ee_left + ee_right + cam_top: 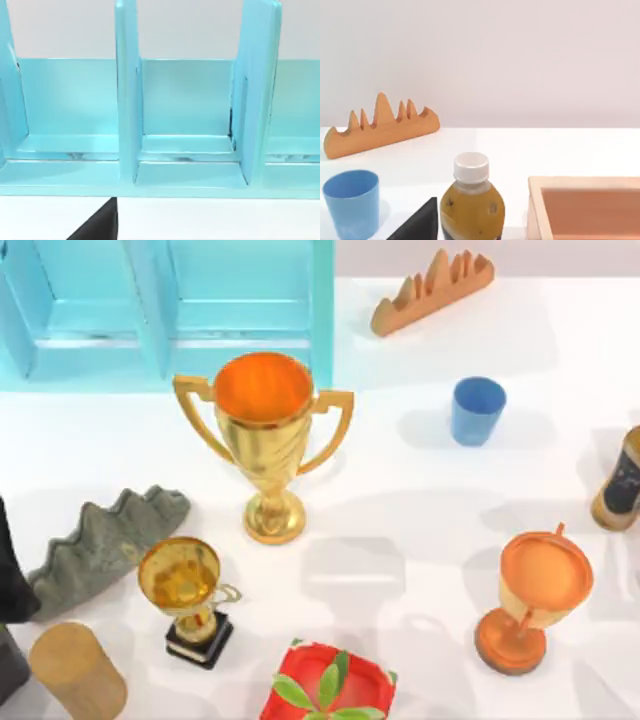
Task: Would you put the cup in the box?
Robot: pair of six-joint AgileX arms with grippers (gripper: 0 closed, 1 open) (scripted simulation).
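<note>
The cup (477, 410) is a small plain blue tumbler standing upright on the white table at the back right, with nothing touching it. The right wrist view has the cup (351, 202) low in the frame, beside a capped bottle (471, 202). On the bottle's other side is the box (585, 207), open, with tan walls and an orange inside. A dark piece of my right gripper (417, 222) pokes in at that view's edge. My left arm (8, 570) is a dark shape at the table's left edge. A dark piece of the left gripper (97, 225) faces the cyan rack (190, 125).
A tall gold two-handled trophy (265, 440) stands mid-table before the cyan rack (170, 305). Around it are a small gold trophy (188, 595), an orange goblet (535, 595), the bottle (620, 485), an orange jagged block (432, 292), a grey jagged block (105, 540), a tan cylinder (75, 670) and a red planter (330, 685).
</note>
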